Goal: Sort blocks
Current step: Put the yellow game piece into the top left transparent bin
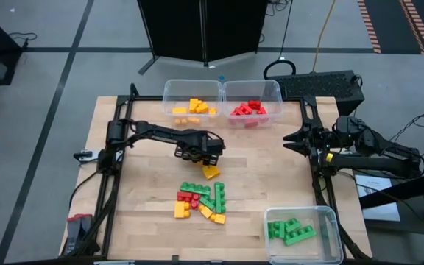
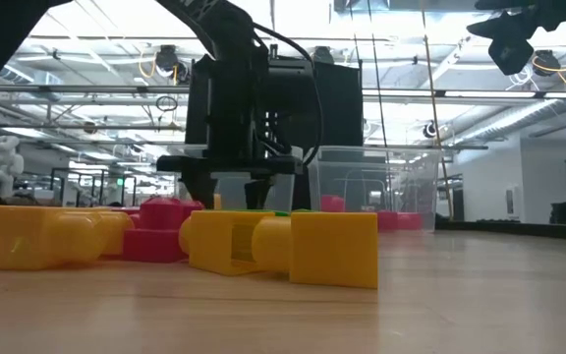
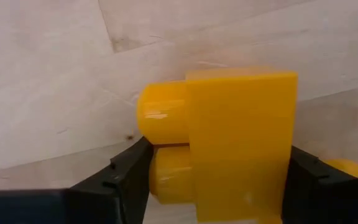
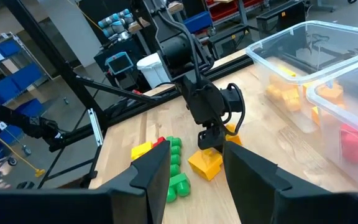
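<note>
One yellow studded plastic brick [image 3: 238, 143] lies on the wooden table [image 1: 271, 169] just above the mixed red/green/yellow brick pile [image 1: 202, 199], btwn the left gripper's [image 1: 209, 163] dark fingers [image 3: 124, 177]; can't tell if they clamp it. Right gripper [image 1: 291, 140] hangs open at the table's right edge, empty.

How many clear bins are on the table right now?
3: the yellow-block bin and red-block bin side by side at the far edge, and the green-block bin at the near right corner.
</note>
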You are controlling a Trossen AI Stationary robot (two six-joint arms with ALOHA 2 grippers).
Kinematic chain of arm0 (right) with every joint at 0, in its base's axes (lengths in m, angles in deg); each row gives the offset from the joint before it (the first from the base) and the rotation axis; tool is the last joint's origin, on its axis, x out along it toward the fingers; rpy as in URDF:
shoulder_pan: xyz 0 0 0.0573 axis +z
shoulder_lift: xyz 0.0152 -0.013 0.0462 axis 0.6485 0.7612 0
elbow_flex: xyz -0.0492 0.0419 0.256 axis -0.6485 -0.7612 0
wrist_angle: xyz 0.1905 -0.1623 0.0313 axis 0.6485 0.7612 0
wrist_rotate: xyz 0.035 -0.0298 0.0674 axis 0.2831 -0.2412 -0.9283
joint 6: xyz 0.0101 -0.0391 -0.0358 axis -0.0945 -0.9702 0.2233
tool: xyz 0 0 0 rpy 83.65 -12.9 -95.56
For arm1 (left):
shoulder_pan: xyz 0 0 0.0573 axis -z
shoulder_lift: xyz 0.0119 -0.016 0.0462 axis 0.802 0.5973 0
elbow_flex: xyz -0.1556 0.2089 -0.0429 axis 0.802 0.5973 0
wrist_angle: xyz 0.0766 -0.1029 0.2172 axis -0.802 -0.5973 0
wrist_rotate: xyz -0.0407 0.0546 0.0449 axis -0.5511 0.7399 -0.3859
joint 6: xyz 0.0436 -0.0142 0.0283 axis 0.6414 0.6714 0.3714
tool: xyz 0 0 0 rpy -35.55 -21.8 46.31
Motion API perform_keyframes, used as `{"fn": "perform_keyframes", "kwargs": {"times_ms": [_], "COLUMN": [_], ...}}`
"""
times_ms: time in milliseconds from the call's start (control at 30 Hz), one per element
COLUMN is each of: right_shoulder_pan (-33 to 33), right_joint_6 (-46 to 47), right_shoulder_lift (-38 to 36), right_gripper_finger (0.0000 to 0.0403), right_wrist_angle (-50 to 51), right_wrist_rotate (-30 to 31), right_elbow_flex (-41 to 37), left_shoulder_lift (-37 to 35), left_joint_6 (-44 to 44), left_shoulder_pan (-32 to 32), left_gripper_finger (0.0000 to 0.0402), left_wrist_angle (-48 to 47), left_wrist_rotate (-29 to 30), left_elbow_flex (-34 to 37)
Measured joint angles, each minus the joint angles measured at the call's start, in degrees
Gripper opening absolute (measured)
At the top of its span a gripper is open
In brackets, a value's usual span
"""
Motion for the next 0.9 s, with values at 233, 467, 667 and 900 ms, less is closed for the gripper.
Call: {"fn": "perform_keyframes", "kwargs": {"times_ms": [233,467,667,900], "right_shoulder_pan": [0.0,0.0,0.0,0.0], "right_joint_6": [0.0,0.0,0.0,0.2], "right_shoulder_lift": [0.0,0.0,0.0,0.0], "right_gripper_finger": [0.0144,0.0144,0.0144,0.0144], "right_wrist_angle": [0.0,0.0,0.1,0.1], "right_wrist_rotate": [0.0,0.0,0.0,0.0], "right_elbow_flex": [0.0,0.0,0.0,0.0], "left_shoulder_lift": [0.7,0.7,0.7,0.6], "left_joint_6": [4.0,6.9,10.1,19.0], "left_shoulder_pan": [0.0,-0.1,0.0,-1.1], "left_gripper_finger": [0.0238,0.0237,0.0236,0.0236], "left_wrist_angle": [-5.5,-5.7,-6.0,0.2], "left_wrist_rotate": [1.1,2.6,3.3,13.1], "left_elbow_flex": [-6.2,-14.5,-22.9,-32.5]}}
